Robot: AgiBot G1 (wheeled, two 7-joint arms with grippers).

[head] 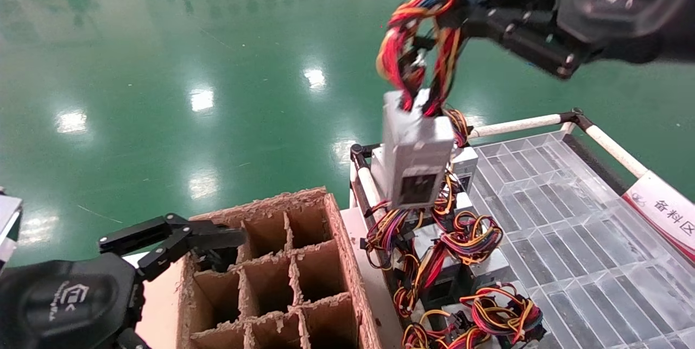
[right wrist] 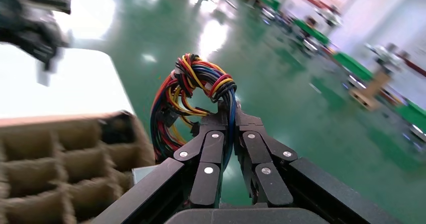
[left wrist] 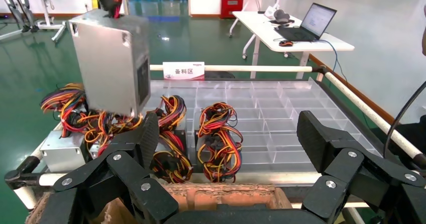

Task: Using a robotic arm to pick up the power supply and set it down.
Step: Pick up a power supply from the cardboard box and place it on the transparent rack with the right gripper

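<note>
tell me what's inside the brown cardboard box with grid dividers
A far-corner compartment of the brown cardboard box holds a black object; the others that show look empty, with bare walls. The open left gripper covers part of a far-corner cell, and the nearest cells run out of view.

This place looks like a factory hall or an electronics assembly workshop. The floor (head: pixel 163 67) is glossy green and reflects the ceiling lights. A cart with a white tube frame (head: pixel 516 125) carries clear plastic divider trays (head: pixel 570 213) and many metal power supply units (head: pixel 461 262) with coloured wire bundles. A red and white sign with Chinese characters (left wrist: pixel 183 71) is fixed on the cart rail. A brown cardboard box with grid dividers (head: pixel 282 273) stands beside the cart. Farther away there is a white desk (left wrist: pixel 281 30) with an open laptop (left wrist: pixel 309 20), and a red cabinet (left wrist: pixel 231 5) near the wall
</note>
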